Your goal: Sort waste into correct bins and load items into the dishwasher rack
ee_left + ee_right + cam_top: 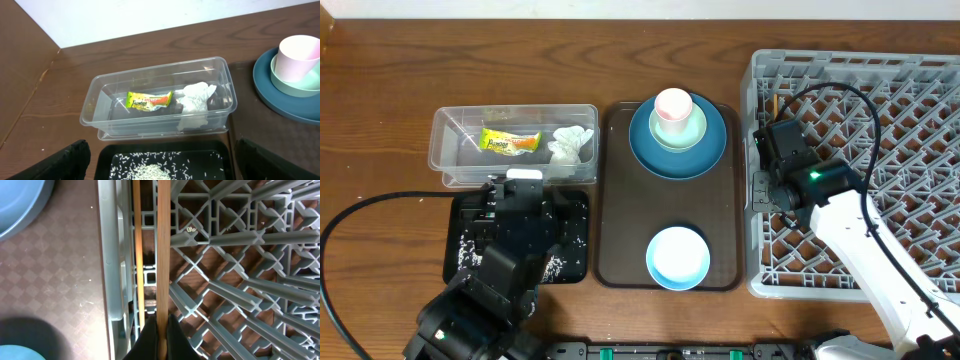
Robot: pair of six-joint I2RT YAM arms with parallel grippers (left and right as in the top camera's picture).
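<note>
The clear tub (448,150) holds the snack wrapper (510,141) and the white tissue (570,143); both also show in the left wrist view, wrapper (149,100) and tissue (196,97). Rice grains (165,167) lie in the black tray (578,240). My left gripper (165,162) is open and empty above that tray. My right gripper (161,322) is shut on one wooden chopstick (163,255) at the left edge of the grey rack (920,150). The second chopstick (138,255) lies in the rack beside it. The pink cup (673,106) sits in the mint bowl (695,130) on the dark blue plate (645,155).
The brown serving tray (620,200) lies between the bins and the rack. It carries the plate stack at the back and the pale blue-white bowl (677,257) at the front. The rack's left wall (110,255) stands right next to it.
</note>
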